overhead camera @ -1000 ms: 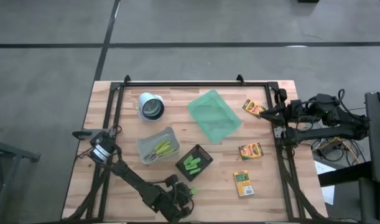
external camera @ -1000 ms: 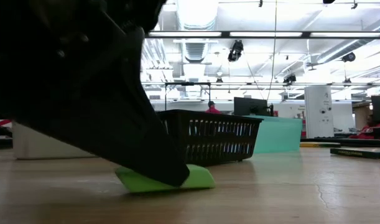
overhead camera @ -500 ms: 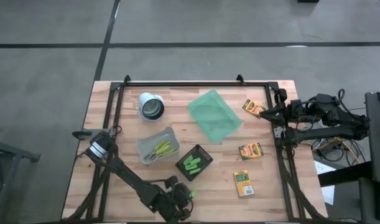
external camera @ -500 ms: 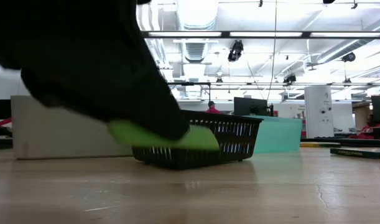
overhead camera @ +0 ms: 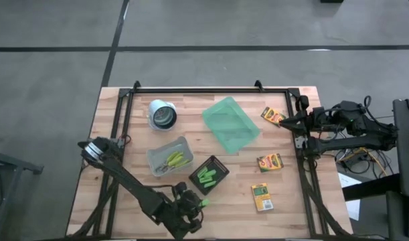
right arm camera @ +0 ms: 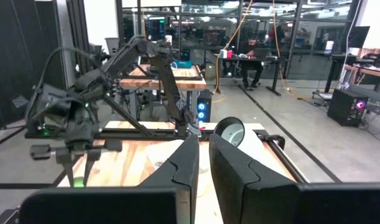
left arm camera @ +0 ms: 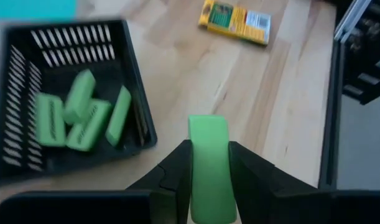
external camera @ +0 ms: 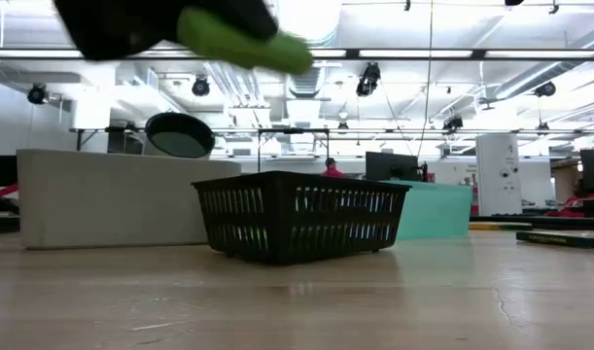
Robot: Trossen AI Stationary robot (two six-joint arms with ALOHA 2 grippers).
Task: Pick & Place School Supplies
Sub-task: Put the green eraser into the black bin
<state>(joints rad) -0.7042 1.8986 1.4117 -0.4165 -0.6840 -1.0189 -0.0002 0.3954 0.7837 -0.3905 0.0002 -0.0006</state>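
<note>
— One green stick (left arm camera: 209, 165) sits clamped between the left gripper's (overhead camera: 191, 207) fingers (left arm camera: 173, 163), right?
— Yes. In the left wrist view it runs lengthwise between the two dark fingers, pinched on both long sides, its far end poking out past the tips. From table height the stick (external camera: 243, 39) shows well clear of the wood, high above the surface.
— Where is that gripper on the table (overhead camera: 231, 201)?
— At the near edge, left of centre, just short of the black basket (overhead camera: 209, 175).
— And the basket's contents?
— Several more green sticks (left arm camera: 84, 116) lie in it, bunched together, some leaning on each other. The held stick is outside it, beside its near corner.
— What lies next beyond?
— To the left of the basket a clear bin (overhead camera: 169, 156) holds scissors (overhead camera: 172, 161) with yellow-green handles. To the right, three crayon boxes on bare wood: one (overhead camera: 262, 197) near the front, one (overhead camera: 269, 162) further back, one (overhead camera: 273, 116) near the far right corner.
— Further back still?
— A green tray (overhead camera: 231, 124) sits mid-table, set at an angle, and a white cup (overhead camera: 162, 114) lies on its side toward the far left.
— The right gripper (overhead camera: 285, 124)?
— Parked at the table's right edge, close to the farthest crayon box, touching nothing. Its own camera shows the fingers (right arm camera: 188, 163) drawn close with a narrow slit between them, empty.
</note>
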